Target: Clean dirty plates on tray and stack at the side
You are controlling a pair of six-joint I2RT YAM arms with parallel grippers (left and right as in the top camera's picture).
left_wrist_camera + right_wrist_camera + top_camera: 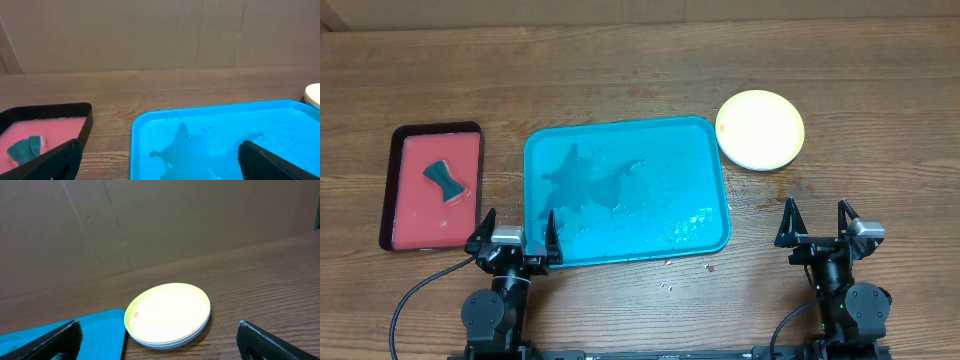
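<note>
Wooden bench (620, 60), cardboard backdrop (150, 35) behind. I find the teal tray (625, 124) at centre, wet and carrying no plates. The plates (760, 130) sit stacked just beside its far right corner, yellow-green uppermost with a paler edge beneath. Left tool (518, 228) and right tool (815, 218) both stand with fingers apart and empty at the near edge. I judge the plates light, stiff plastic, probably slick with water; a pinch across the raised rim looks the soundest hold.

Robot lab bench: wooden table (620, 60) walled by cardboard sheets (150, 35).
</note>
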